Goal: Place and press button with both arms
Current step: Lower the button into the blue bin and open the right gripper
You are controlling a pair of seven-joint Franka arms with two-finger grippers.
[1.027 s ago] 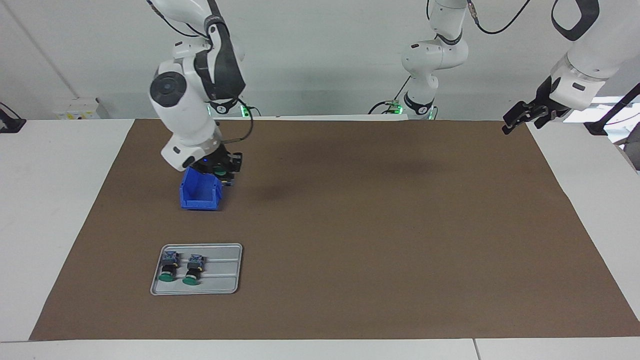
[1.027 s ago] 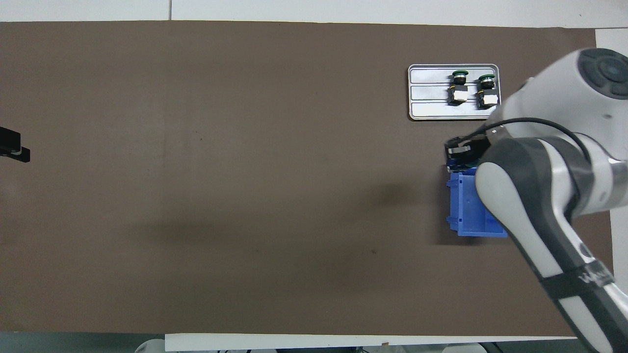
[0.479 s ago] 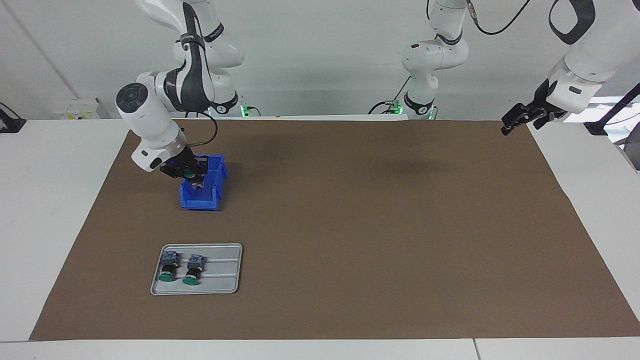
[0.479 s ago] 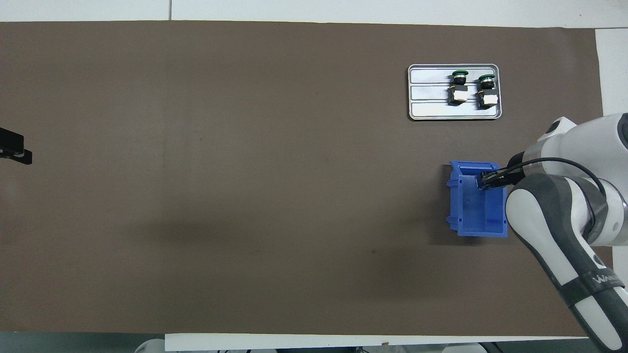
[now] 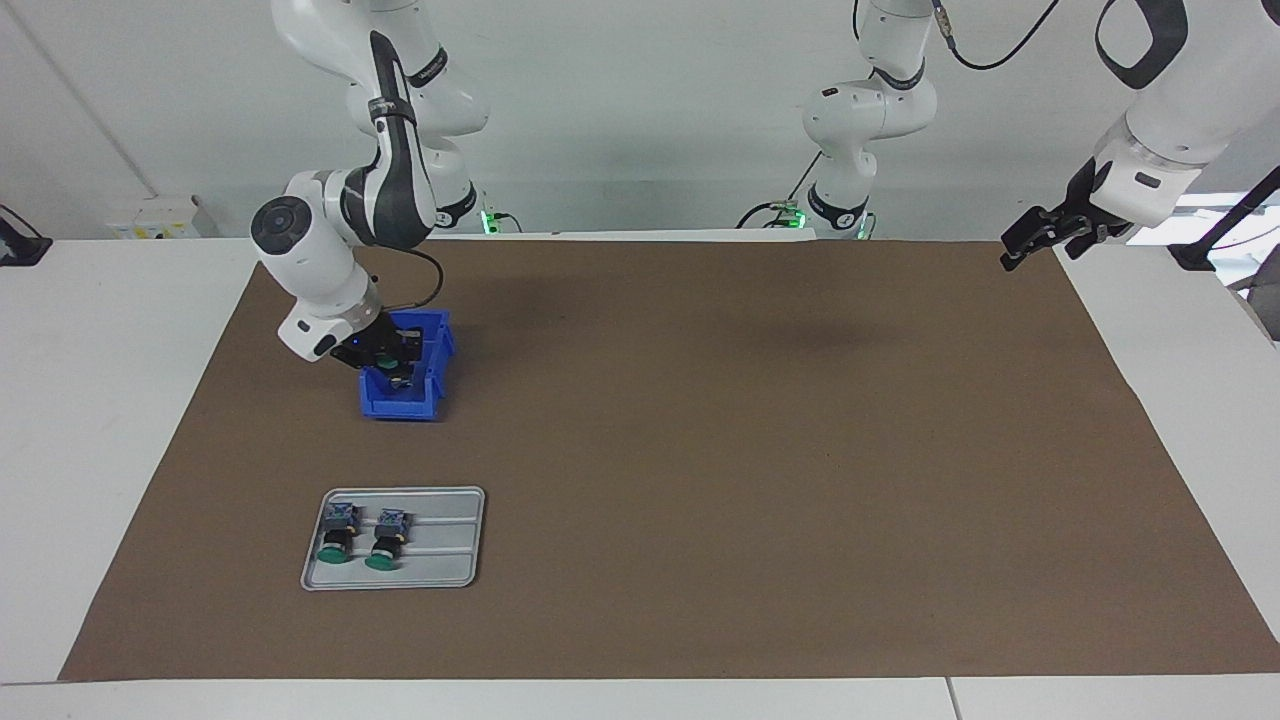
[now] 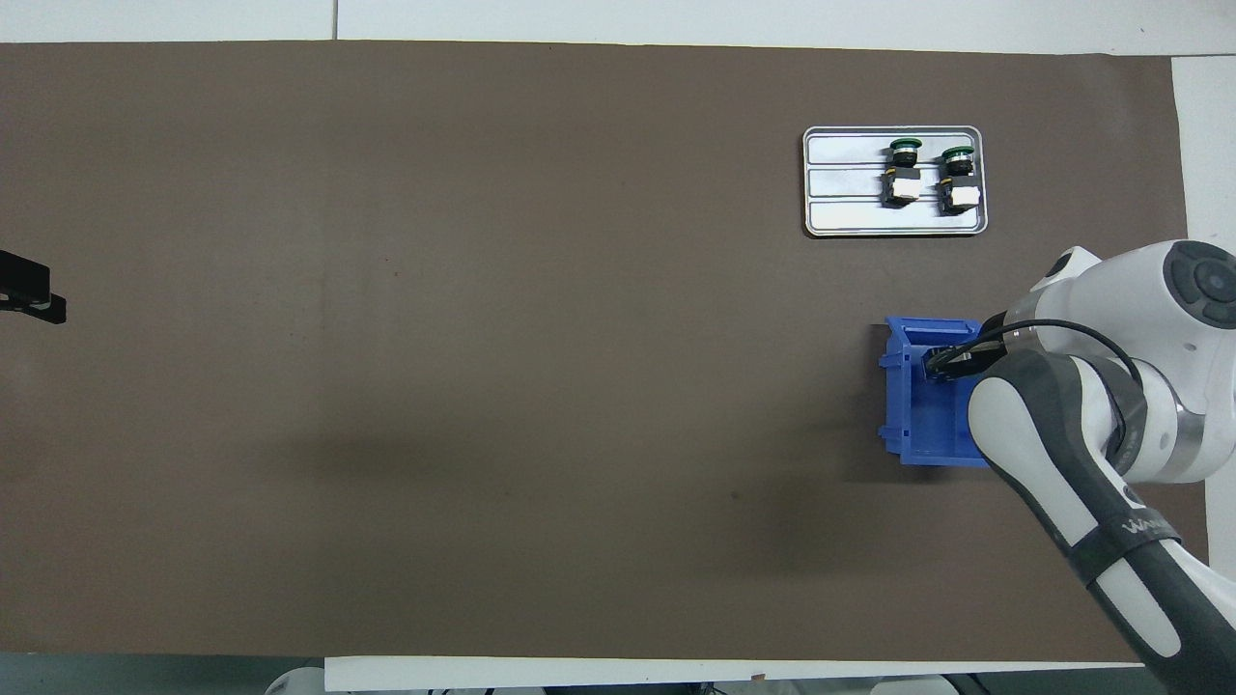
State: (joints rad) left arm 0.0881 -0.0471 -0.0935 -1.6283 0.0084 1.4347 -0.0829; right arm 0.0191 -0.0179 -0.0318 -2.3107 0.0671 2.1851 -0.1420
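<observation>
Right claw [image 5: 396, 366] clenched on the button [image 5: 392, 352], dipped inside the blue bin [image 6: 912, 425], which is at 4 o'clock on the desk [image 6: 483, 386] in the overhead view. Only a sliver of the green cap shows.

Judged: button is light, rigid plastic with a slick domed cap that springs. Best gripped on the black barrel or the flat sides of the block, never the cap.

Tray [image 6: 850, 217] at 2 o'clock, farther out, holds two spare buttons [image 6: 903, 172] lying down.

Left claw [image 5: 1033, 236] released and waiting, over the 9 o'clock edge.

Vs one second ago: right claw was up over the bin's rim and has now swung round and dropped in. Tray is unchanged and left claw has barely shifted.
</observation>
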